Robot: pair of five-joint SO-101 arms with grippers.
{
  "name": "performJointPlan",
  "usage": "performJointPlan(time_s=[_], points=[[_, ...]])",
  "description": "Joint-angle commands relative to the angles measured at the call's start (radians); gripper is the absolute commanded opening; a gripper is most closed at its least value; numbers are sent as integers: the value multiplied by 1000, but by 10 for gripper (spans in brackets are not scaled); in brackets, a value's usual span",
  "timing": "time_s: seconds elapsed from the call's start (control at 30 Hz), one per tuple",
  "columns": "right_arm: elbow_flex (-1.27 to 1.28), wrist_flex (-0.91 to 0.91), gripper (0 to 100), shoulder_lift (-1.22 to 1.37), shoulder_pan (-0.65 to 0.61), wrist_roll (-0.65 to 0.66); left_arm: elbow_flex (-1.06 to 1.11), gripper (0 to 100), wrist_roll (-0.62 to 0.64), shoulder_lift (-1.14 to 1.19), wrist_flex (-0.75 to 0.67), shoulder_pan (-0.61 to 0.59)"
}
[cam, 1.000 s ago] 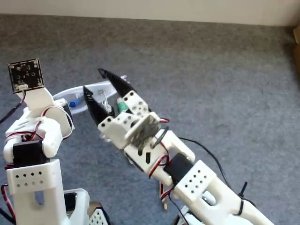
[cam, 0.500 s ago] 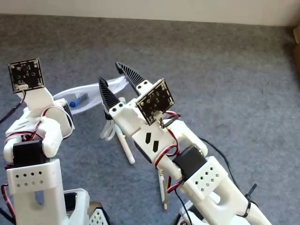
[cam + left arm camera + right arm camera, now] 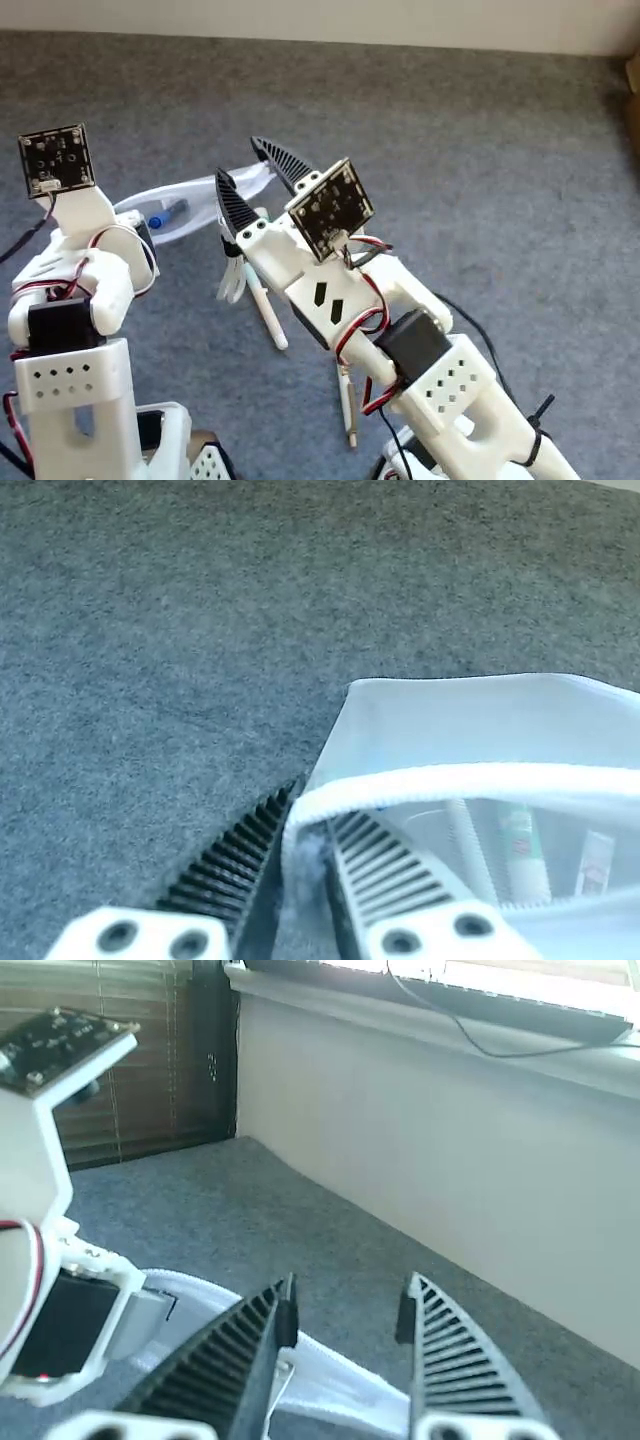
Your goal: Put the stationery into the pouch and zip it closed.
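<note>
The left pincer [image 3: 310, 815] is pinching the pouch [image 3: 480, 720] by its rim, and the spread right pincer [image 3: 240, 160] is empty.

Clear pouch [image 3: 195, 195] open, pens [image 3: 518, 842] inside, white pens [image 3: 266, 306] loose beside it

Grey carpet floor [image 3: 500, 150] meets pale wall [image 3: 480, 1160] base; sunlit sill [image 3: 440, 998] along wall top; dark slatted blinds [image 3: 140, 1070] beside wall's end.
</note>
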Motion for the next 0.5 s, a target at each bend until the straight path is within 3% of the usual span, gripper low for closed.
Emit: performJointPlan(time_s=[0.0,0.1,0.3,0.47], points=[[-96,159,159,-45,13,-11,7,10,9,18,-9,-21],[-96,272,159,-50,50,-15,7,10,9,18,-9,-21],[-93,449,159,-42,188,-153,7,10,9,18,-9,-21],[-54,611,159,-44,222,-204,7,10,9,18,-9,-21]])
